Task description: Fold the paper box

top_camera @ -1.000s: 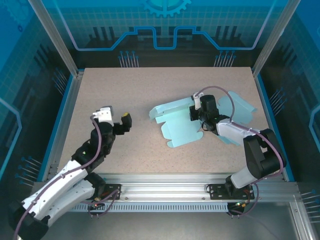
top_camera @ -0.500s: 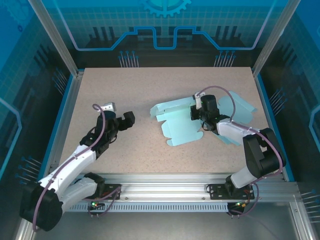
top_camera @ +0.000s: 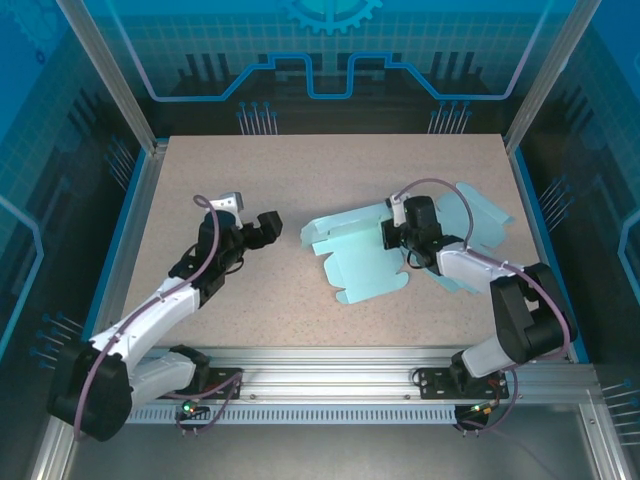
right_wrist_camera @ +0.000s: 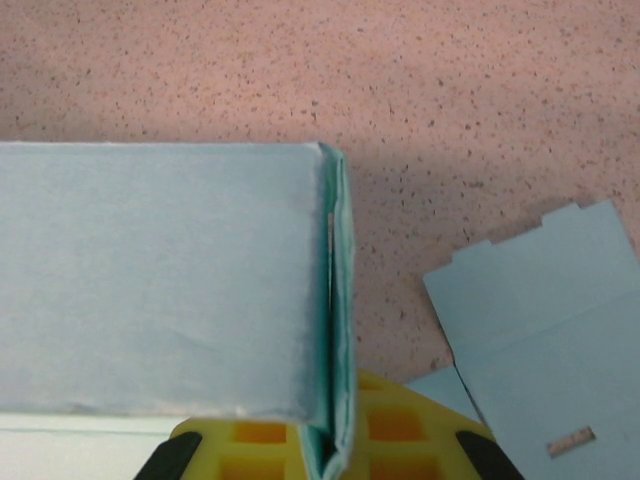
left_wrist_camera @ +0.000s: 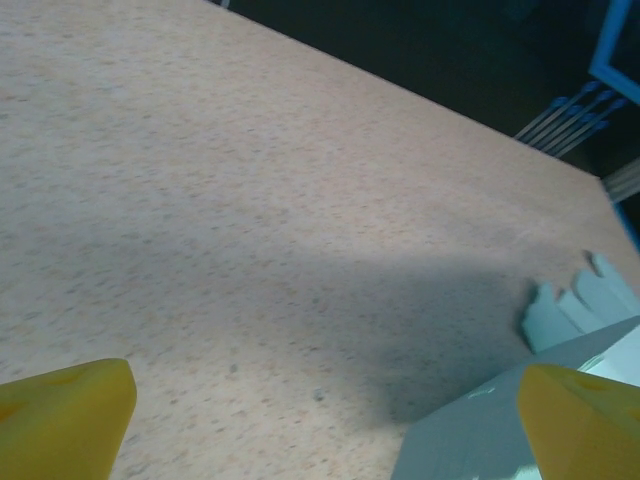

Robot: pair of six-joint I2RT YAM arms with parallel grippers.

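The light teal paper box lies part-folded right of the table's middle, with flaps spread toward the far right. My right gripper is shut on an upright doubled wall of the box, which runs between its yellow pads; a broad panel lies to the left of that wall. My left gripper stands open over bare table just left of the box. In the left wrist view its yellow fingertips sit far apart, nothing is between them, and a box corner shows near the right one.
The speckled tabletop is ringed by a blue rim and metal posts. An aluminium rail runs along the near edge. A loose box flap lies flat to the right of the gripped wall.
My left arm has reached forward and to the right, bringing its open gripper closer to the box. The right gripper stays shut on the wall; the box has shifted slightly.
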